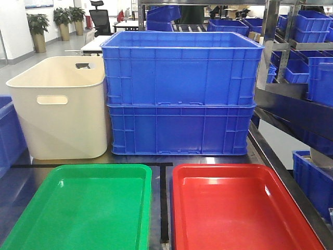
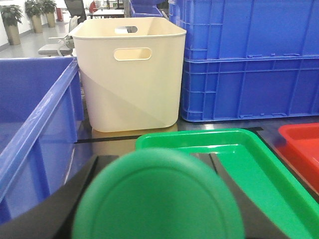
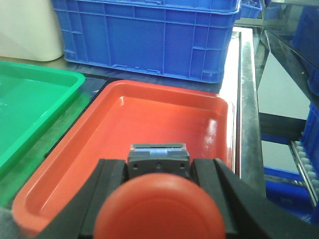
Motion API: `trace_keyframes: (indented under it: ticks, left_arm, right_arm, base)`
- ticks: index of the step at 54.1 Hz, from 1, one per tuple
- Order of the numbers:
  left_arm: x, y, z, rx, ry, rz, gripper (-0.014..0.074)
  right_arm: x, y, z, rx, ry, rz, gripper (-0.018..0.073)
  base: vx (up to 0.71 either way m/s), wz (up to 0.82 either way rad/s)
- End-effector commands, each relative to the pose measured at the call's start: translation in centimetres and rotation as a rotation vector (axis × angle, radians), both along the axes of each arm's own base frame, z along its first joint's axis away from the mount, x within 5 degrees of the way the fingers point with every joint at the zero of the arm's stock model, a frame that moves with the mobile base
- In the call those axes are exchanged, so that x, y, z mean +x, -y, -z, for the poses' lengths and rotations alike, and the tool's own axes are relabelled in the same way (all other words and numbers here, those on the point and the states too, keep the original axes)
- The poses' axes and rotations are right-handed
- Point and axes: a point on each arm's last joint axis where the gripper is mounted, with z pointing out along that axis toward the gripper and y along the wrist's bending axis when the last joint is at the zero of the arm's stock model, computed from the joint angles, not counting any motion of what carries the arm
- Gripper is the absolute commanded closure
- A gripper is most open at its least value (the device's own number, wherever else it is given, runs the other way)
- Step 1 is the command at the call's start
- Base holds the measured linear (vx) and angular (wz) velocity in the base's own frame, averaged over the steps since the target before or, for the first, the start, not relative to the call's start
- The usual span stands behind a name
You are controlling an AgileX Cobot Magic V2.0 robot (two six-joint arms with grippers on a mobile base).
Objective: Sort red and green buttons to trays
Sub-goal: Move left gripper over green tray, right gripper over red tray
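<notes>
Green button (image 2: 158,199) gripped in left hand (image 2: 155,167), red button (image 3: 159,209) gripped in right hand (image 3: 159,172)

one green tray (image 1: 78,213), one red tray (image 1: 239,208), one green button (image 2: 157,199), one red button (image 3: 158,209), one tub (image 1: 62,114), two stacked crates (image 1: 179,73)

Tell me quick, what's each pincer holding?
Left pincer: closed, holding the green button.
Right pincer: closed, holding the red button.
</notes>
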Motion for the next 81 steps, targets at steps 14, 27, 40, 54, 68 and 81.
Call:
trace_keyframes:
  ticks: [14,27,40,54,68,81]
  left_arm:
    - [0.0,0.1,-1.6,-0.018,0.104,0.015,0.0596]
    - [0.0,0.1,-1.6,-0.018,0.104,0.015,0.0596]
    - [0.0,0.1,-1.6,-0.018,0.104,0.015,0.0596]
    - [0.0,0.1,-1.6,-0.018,0.105,0.015,0.0596]
    - [0.0,0.3,-2.0,-0.064,0.142,0.030,0.0596]
    - [3.7,1.4,-1.3,-0.283,0.049,0.075,0.0594]
  right_arm:
    - [0.2,0.1,-1.8,0.022,0.113,0.015,0.0568]
    - [0.2,0.1,-1.8,0.022,0.113,0.015,0.0568]
    - [0.2,0.1,-1.8,0.022,0.113,0.015,0.0568]
    - [0.2,0.1,-1.8,0.022,0.116,0.015,0.0568]
    - [0.7,0.0,-1.7,0.022,0.108,0.012,0.0568]
    - [4.8,-1.3,0.0,0.057,0.013,-0.048,0.0568]
  base:
    - [0.11,-0.02]
    - [0.07,-0.02]
    - [0.03,-0.01]
    - [0.00,0.00]
    - [0.00,0.00]
    - [0.00,0.00]
